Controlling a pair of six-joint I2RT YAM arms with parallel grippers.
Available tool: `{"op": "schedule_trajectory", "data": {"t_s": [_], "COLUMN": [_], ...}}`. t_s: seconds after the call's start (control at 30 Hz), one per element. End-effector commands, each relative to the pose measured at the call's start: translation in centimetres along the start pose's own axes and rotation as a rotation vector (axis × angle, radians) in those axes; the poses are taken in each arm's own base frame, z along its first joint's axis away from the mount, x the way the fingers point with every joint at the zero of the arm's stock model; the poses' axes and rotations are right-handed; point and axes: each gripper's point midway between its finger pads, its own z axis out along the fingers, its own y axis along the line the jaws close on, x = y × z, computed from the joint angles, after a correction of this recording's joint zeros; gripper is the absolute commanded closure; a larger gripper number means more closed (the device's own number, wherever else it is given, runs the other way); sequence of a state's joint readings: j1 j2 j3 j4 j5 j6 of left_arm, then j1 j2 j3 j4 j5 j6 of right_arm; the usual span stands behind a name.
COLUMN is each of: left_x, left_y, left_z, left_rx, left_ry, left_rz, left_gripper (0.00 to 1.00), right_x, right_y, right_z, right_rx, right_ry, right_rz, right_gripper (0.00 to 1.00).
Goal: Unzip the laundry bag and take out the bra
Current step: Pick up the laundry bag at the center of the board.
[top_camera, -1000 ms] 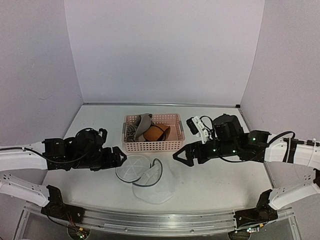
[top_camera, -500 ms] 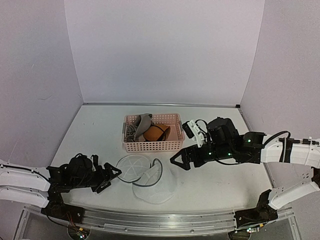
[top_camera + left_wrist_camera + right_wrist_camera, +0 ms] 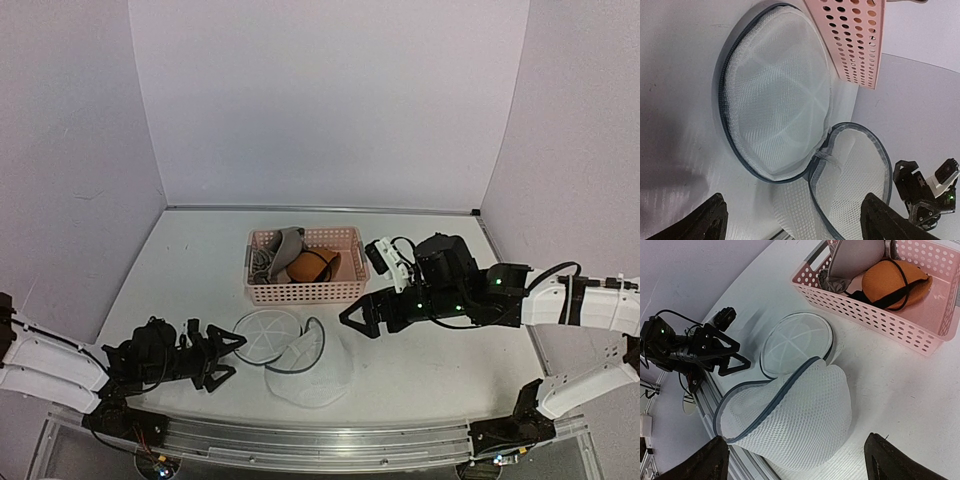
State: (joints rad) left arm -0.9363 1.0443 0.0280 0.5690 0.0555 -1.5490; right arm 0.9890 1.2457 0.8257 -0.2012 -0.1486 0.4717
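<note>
The white mesh laundry bag (image 3: 312, 373) lies unzipped on the table. Its round lid (image 3: 266, 334) is flipped open flat beside the body, still joined at the grey zip rim. Only white mesh shows inside the bag (image 3: 855, 170). An orange bra with black straps (image 3: 312, 265) lies in the pink basket, next to a grey garment (image 3: 287, 247). My left gripper (image 3: 226, 357) is open and empty, just left of the lid (image 3: 775, 100). My right gripper (image 3: 358, 316) is open and empty, above the table right of the bag (image 3: 800, 415).
The pink lattice basket (image 3: 306, 293) stands behind the bag, its wall close to the lid (image 3: 797, 340). The metal rail of the table's near edge (image 3: 320, 440) runs just in front of the bag. Grey walls enclose the left, back and right.
My left arm has drawn back and down toward the near edge, its gripper still pointing at the lid. My right gripper has shifted slightly left toward the bag. The bag has not moved.
</note>
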Motion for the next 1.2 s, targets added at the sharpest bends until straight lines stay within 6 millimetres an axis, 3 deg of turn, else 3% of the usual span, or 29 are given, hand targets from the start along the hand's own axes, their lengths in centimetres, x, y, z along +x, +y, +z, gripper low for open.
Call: {"op": "schedule_trajectory", "data": {"t_s": [0.0, 0.83, 1.17], "left_x": [0.5, -0.6, -1.2], "left_y": [-3.0, 0.5, 2.3], "left_z": [0.3, 2.9, 4.0], "left_rx": [0.124, 0.032, 0.020], "left_ry": [0.040, -0.008, -0.034], "left_rz": [-0.048, -0.204, -0.268], "left_gripper": [0.08, 0.15, 0.26], "right_x": [-1.1, -0.3, 0.1], "right_y": [0.6, -0.2, -0.6], "right_z": [-0.2, -1.8, -2.6], "right_rx": [-0.014, 0.002, 0.010], "right_ry": [-0.051, -0.092, -0.111], "right_rz": [-0.006, -0.017, -0.028], "right_gripper": [0.05, 0.04, 0.03]}}
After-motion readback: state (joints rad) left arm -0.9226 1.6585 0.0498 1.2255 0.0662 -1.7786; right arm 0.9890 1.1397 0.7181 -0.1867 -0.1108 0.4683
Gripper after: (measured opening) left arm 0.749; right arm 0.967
